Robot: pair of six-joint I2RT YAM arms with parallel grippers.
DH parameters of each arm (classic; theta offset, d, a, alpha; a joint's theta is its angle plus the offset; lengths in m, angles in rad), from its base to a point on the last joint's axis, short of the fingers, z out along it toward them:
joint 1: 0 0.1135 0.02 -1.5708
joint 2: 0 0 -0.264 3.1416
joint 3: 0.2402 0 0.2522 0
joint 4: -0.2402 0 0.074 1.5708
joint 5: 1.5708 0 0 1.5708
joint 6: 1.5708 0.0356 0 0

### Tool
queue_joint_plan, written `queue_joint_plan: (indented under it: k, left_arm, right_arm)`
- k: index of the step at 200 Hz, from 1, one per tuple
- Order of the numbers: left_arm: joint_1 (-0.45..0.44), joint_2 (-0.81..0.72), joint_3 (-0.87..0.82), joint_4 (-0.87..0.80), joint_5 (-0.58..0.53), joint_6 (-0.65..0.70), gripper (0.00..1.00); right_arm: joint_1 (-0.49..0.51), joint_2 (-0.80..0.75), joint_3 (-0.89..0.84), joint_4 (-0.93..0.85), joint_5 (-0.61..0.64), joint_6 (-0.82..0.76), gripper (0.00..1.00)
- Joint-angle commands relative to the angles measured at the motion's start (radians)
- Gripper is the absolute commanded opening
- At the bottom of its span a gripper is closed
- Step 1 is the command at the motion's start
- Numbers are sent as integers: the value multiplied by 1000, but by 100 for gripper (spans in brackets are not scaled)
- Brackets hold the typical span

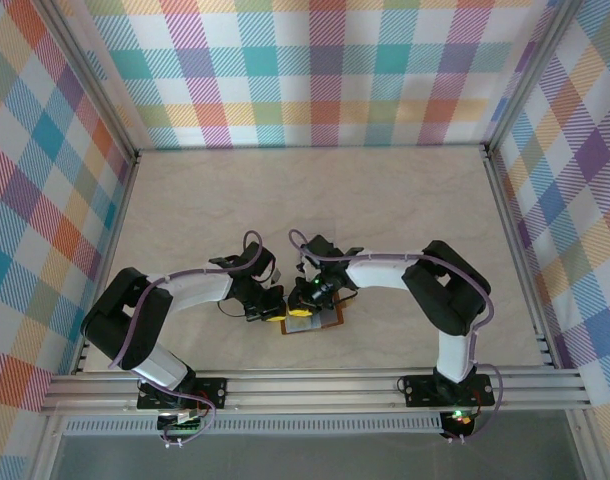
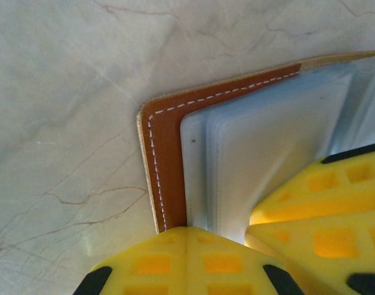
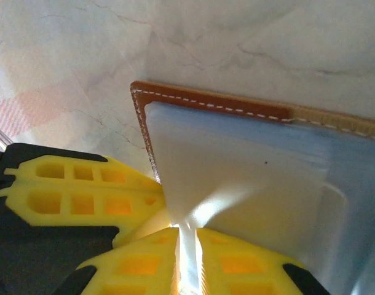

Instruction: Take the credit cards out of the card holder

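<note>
The card holder (image 1: 331,321) lies open on the table near the front edge, brown stitched leather (image 2: 166,153) around a grey pocketed inside (image 2: 261,135). My left gripper (image 2: 187,236) is shut, its yellow tips resting on the holder's edge with nothing between them. My right gripper (image 3: 197,261) is part open at the corner of a pale grey credit card (image 3: 236,184), which tilts up from the holder (image 3: 212,102). In the top view the left gripper (image 1: 278,316) and the right gripper (image 1: 305,312) meet over the holder. Any other cards are hidden in the pockets.
The pale marbled table top (image 1: 315,210) stretches back to the checked walls. An aluminium rail (image 1: 315,385) runs along the near edge just in front of the holder. In each wrist view the other gripper's yellow fingers (image 2: 335,203) (image 3: 83,190) crowd close beside my own.
</note>
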Motion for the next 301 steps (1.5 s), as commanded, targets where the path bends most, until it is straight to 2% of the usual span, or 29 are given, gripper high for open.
queue_joint_plan:
  k: [1,31,71,99,144,184,231,301]
  left_arm:
    - [8,14,-31,9,-48,3,3]
    - [12,15,-40,5,-52,11,3]
    - [20,18,-39,5,-56,15,3]
    - [22,19,-36,5,-51,17,4]
    - [23,32,-23,-11,-44,32,4]
    - [23,31,-16,-18,-46,37,4]
    - [23,29,5,-41,-59,51,4]
    - [26,36,44,-55,-66,71,4]
  right_arm:
    - [16,19,50,-115,76,-28,18]
    - [26,25,114,-322,231,-92,28]
    - [43,19,178,-431,294,-114,44]
    - [63,14,231,-521,382,-129,53]
    - [73,34,289,-627,463,-161,62]
    - [73,27,308,-667,508,-169,63]
    - [67,5,269,-686,579,-167,56]
    - [51,-17,217,-706,651,-169,61]
